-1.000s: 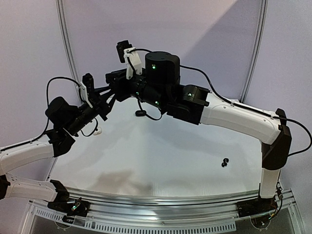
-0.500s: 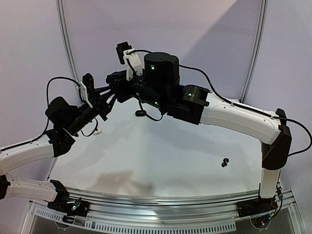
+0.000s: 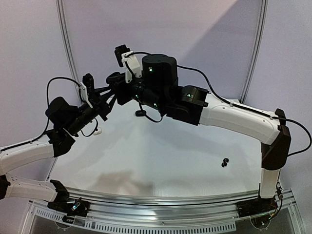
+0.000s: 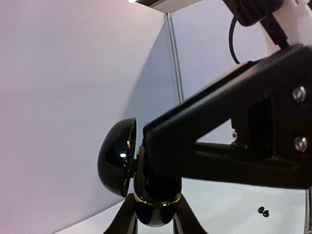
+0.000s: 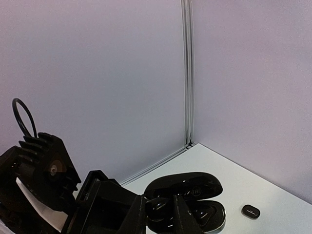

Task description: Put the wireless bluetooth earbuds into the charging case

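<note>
Right gripper point(image 5: 161, 213): tips nearly together at the open charging case point(image 5: 187, 185); I cannot tell whether anything is pinched.
Left gripper point(image 4: 155, 223): clamped on the case's base.
Earbuds point(image 3: 224, 162): two on the table point(image 3: 170, 156), well apart from the case.
Technique: hold the case level, align stem with socket, press gently.

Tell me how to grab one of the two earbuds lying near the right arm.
Probably from straight above, pinching one earbud across its rounded body: both lie low on the table, close together, so a sideways approach could knock the other.
</note>
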Robot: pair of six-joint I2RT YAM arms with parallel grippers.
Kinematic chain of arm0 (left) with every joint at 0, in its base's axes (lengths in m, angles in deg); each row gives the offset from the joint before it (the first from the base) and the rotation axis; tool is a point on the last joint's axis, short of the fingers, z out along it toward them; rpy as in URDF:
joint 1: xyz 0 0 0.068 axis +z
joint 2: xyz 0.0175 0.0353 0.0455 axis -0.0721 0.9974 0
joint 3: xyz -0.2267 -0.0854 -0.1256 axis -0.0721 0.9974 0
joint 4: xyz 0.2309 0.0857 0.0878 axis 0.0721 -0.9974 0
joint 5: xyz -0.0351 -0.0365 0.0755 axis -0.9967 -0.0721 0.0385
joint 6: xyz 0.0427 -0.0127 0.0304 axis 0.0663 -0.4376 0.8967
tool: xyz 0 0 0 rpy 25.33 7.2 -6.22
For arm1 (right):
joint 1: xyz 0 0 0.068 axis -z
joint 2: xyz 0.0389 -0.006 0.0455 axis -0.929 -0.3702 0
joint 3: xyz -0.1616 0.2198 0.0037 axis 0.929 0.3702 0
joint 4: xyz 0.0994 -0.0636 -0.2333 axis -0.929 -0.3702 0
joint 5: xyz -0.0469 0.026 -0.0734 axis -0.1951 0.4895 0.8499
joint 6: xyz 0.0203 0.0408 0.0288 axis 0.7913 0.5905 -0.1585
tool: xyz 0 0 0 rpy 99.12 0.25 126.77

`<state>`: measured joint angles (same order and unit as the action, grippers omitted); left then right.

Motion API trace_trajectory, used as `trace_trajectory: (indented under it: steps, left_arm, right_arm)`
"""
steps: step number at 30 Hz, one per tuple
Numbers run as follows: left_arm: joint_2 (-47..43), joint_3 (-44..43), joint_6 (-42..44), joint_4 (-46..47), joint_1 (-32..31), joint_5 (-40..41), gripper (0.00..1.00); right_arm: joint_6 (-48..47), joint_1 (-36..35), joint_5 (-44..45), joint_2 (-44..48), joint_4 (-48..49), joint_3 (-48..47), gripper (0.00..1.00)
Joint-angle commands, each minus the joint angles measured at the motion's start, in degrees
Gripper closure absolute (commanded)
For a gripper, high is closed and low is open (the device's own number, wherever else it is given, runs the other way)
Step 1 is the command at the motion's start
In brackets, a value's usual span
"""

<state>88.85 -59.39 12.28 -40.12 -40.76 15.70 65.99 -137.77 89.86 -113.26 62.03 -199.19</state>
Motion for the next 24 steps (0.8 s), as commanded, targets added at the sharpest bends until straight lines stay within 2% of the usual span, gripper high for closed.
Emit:
trace_trajectory:
  steps: [1,13,15,19,24]
  left_arm:
    - [-0.85,0.68,-0.05,1.95,-0.03,-0.53,1.0]
    - [-1.21,0.84,0.12,2.07,-0.03,-0.92,1.0]
    - [-1.29,0.94,0.22,1.9,-0.03,-1.09,1.0]
    - [-1.42,1.03,0.3,1.29,-0.03,-1.25,1.0]
    - [-1.91,1.13,-0.24,0.2,-0.03,-1.82,1.0]
  right_arm:
    - [-0.91,-0.23,0.48,-1.69,-2.04,0.59,1.0]
    - [-4.59,-0.2,2.12,-1.16,-2.44,2.01,1.0]
    - [-4.74,-0.27,2.29,-1.16,-2.7,2.01,0.97]
    - [-4.41,-0.27,2.62,-1.32,-2.79,1.98,0.84]
    - [-4.39,-0.24,3.18,-1.66,-2.99,1.94,0.79]
